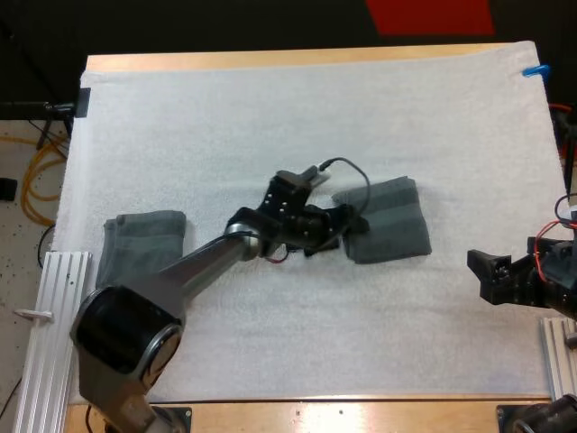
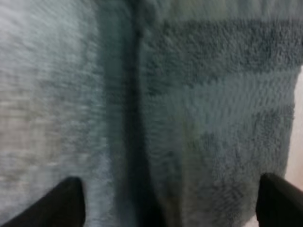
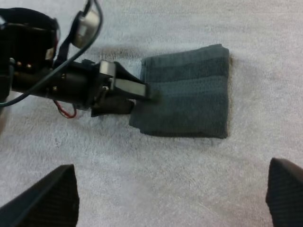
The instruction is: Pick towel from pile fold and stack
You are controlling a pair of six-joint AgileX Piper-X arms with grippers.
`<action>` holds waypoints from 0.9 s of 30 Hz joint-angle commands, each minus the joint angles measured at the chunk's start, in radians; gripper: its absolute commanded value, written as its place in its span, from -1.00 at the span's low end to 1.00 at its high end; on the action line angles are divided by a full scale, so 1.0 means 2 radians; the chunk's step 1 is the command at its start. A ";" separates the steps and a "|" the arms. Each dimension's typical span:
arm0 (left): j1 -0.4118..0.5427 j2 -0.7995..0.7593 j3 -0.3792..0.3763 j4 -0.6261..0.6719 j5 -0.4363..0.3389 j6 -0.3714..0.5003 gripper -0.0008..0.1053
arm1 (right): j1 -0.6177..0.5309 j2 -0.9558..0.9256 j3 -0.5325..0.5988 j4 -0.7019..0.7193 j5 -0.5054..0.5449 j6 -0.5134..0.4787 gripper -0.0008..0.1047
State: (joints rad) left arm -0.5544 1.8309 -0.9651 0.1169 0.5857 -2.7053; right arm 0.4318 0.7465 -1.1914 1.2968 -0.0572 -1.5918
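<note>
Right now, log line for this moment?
left gripper open at centre towel edge | right gripper open, apart | second towel left on mat

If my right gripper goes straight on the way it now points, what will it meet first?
Probably the middle folded towel, at its near edge. The right gripper faces it across bare white mat; angled steeply down, it would touch mat first.

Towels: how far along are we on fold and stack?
Done: one towel lies folded flat in the middle of the mat. In hand: the left gripper is at its edge, fingers open, not clamping it. Left: a second towel sits apart at the mat's left edge, so nothing is stacked yet. The right gripper hangs open at the right.
</note>
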 commanded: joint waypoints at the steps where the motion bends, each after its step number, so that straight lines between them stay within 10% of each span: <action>1: -0.006 0.002 -0.012 0.005 -0.008 -0.010 0.38 | 0.001 -0.001 -0.002 0.001 0.001 0.001 0.49; 12: -0.025 0.054 -0.113 0.115 -0.002 -0.006 0.25 | 0.001 -0.001 -0.002 0.001 0.001 0.011 0.49; 20: -0.031 0.062 -0.126 0.114 0.008 -0.006 -0.35 | 0.001 -0.001 -0.002 0.001 0.001 0.011 0.49; 23: -0.031 0.062 -0.126 0.114 0.009 0.001 -0.90 | 0.001 -0.001 -0.002 0.001 0.001 0.011 0.49; 27: -0.029 0.055 -0.126 0.126 0.009 0.071 -0.98 | 0.001 -0.001 -0.002 0.001 0.001 0.011 0.49</action>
State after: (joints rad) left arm -0.6125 1.9539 -1.2105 0.3605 0.5976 -2.5871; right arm 0.4318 0.7465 -1.1914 1.2973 -0.0572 -1.5705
